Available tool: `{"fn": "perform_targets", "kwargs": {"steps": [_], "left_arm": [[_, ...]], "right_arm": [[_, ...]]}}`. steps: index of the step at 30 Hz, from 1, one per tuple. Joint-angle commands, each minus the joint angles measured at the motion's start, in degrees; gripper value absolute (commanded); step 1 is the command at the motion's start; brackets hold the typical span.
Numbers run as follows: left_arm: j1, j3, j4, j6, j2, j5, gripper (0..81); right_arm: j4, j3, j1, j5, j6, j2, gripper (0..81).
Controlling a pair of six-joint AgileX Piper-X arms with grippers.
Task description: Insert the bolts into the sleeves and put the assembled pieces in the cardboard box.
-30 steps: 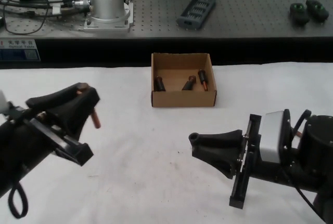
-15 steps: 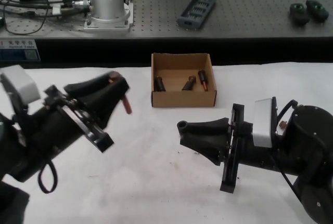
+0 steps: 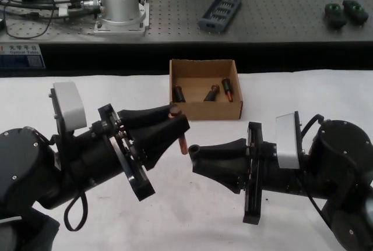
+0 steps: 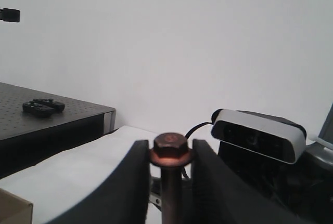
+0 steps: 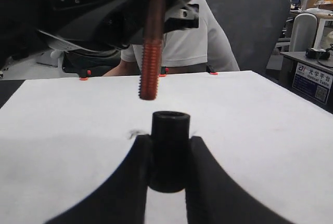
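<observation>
While the left hand (image 3: 178, 122) is clamped on a copper bolt (image 5: 150, 73), its threaded tip hangs just above the black sleeve (image 5: 169, 130) clamped in the right hand (image 3: 199, 158), over the counter (image 3: 192, 227) middle, near the cardboard box (image 3: 204, 112) by the far edge

Bench cover: white sheet (image 3: 116, 91), spread over the near bench.
Rear table: grey perforated plate (image 3: 280, 6), behind the sheet.
Column: bright metal post on a base (image 3: 119, 0), on the rear table's left part.
Cables: dark bundle (image 3: 35, 0), just beside the column.
Rack: dark ribbed tray (image 3: 220, 10), lying flat mid-table.
Knobs: two dark pieces with green centres (image 3: 346, 13), side by side, far right.
Label: blue-and-white plate (image 3: 21, 56), on the rear table's front edge.
Chair: grey office chair (image 5: 244, 26), beyond the bench.
</observation>
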Motion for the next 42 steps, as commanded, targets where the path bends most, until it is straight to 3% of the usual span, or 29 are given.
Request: {"fn": "perform_targets", "kwargs": {"steps": [1, 42], "left_arm": [[-0.82, -0.58, -1.45, 0.46, -0.11, 0.50, 0.6], [-2.69, -0.58, 0.16, 0.93, -0.11, 0.25, 0.6]], "right_arm": [[-0.47, -0.49, -0.01, -0.68, 0.23, 0.27, 7.1], [-0.49, -0.49, -0.01, -7.02, 0.06, 0.27, 7.1]]}}
